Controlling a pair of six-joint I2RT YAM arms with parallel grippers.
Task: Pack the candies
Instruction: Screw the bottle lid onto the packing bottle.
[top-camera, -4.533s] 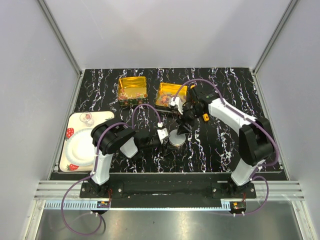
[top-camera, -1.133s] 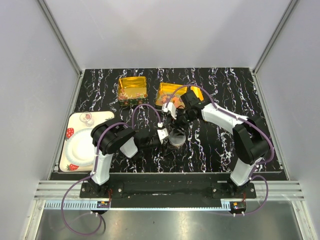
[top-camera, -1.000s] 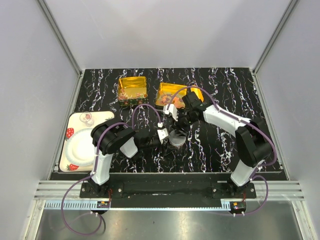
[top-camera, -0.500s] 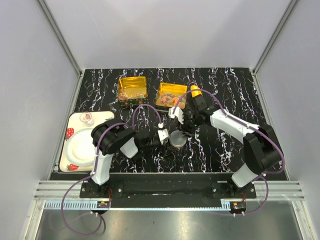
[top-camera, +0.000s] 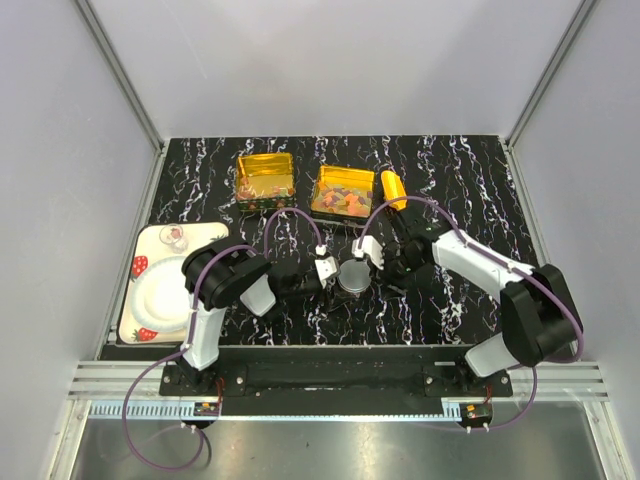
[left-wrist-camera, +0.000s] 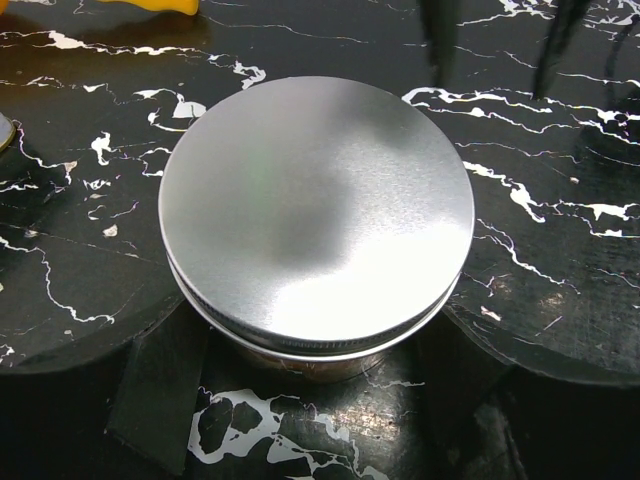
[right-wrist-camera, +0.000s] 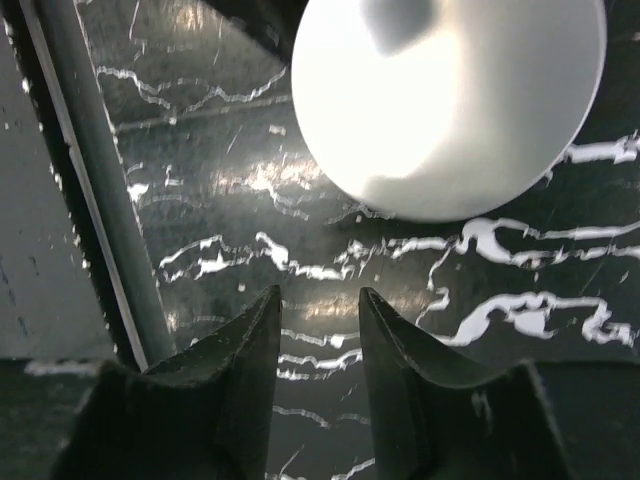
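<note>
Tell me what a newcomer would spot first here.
The lidded round silver tin sits mid-table, gripped by the left gripper, with the right gripper empty just beside it. Behind stand the left gold tin and the right gold tin, the latter bright with candies. A yellow-orange scoop lies right of it.

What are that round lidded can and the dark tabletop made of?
Round can: looks like brushed metal, probably aluminium or tinplate; dull grey sheen with soft reflections. Tabletop: glossy black with white veins, marble-like; could be stone or printed film.
</note>
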